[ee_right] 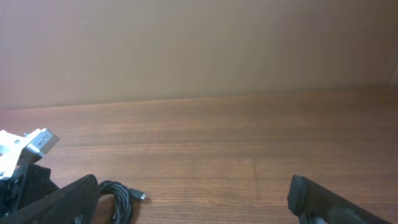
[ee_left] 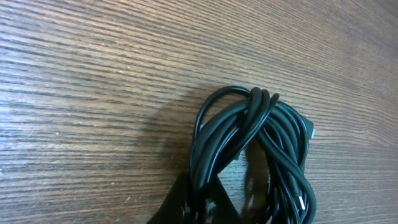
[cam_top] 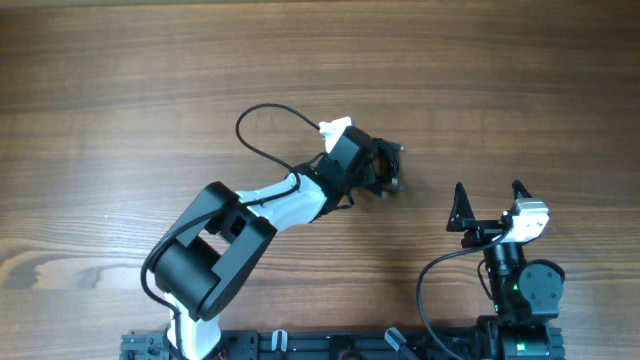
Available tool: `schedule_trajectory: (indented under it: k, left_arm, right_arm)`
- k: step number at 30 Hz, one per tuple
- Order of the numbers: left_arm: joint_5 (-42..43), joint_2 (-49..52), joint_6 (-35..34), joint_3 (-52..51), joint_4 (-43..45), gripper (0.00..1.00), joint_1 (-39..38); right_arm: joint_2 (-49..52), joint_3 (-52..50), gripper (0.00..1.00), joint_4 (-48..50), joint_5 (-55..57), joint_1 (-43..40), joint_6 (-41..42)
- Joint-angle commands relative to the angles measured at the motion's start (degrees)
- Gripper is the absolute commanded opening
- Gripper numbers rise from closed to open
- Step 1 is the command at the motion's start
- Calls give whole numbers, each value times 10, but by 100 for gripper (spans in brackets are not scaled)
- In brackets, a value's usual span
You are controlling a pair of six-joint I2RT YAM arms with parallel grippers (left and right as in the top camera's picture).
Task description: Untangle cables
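Note:
The cables (ee_left: pixel 261 143) lie as one bunched knot of thin black cords on the wooden table, with a silver-tipped plug (ee_left: pixel 303 202) at the lower right. My left gripper (ee_left: pixel 202 204) is at the knot's near left side, its dark fingers close together with strands between them. In the overhead view the left gripper (cam_top: pixel 388 170) covers most of the knot. The right wrist view shows the cables (ee_right: pixel 115 198) and a plug (ee_right: pixel 140 196) at the lower left. My right gripper (cam_top: pixel 488 192) is open and empty, to the right of the knot and apart from it.
The thick black cable (cam_top: pixel 262 128) fixed to the left arm loops over the table behind the arm. The left arm's white wrist camera (ee_right: pixel 26 146) shows at the left of the right wrist view. The arm bases stand at the front edge.

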State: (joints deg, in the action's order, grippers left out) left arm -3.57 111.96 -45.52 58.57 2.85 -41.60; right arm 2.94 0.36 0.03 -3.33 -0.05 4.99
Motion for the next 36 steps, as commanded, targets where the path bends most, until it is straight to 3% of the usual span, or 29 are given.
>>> schedule_trajectory:
  k: [1, 4, 12, 14, 17, 23, 31, 32, 34, 36]
  left_arm:
    - [-10, -54, 51, 3, -55, 4, 25]
    - [-10, -120, 146, 3, -114, 4, 47]
    - [12, -219, 538, 3, -361, 4, 78]
    - [61, -217, 579, 3, -393, 4, 78]
    - [105, -216, 618, 3, -409, 4, 78]
    - [104, -216, 621, 3, -396, 4, 92]
    - [135, -226, 633, 4, -401, 4, 171]
    - [161, -231, 633, 4, -403, 4, 184]
    - [236, -245, 631, 4, -402, 4, 219]
    - [275, -252, 628, 4, -399, 4, 244]
  right_arm:
    - [0, -1, 100, 1, 7, -1, -5]
    - [0, -1, 100, 1, 7, -1, -5]
    - [0, -1, 100, 1, 7, -1, -5]
    - [0, -1, 100, 1, 7, -1, -5]
    - [0, -1, 99, 1, 7, -1, -5]
    - [0, -1, 100, 1, 7, -1, -5]
    - [0, -1, 100, 13, 6, -1, -2]
    - [0, -1, 100, 16, -12, -1, 21]
    - [0, -1, 100, 8, -80, -1, 150]
    - [2, -1, 100, 14, -159, -1, 386]
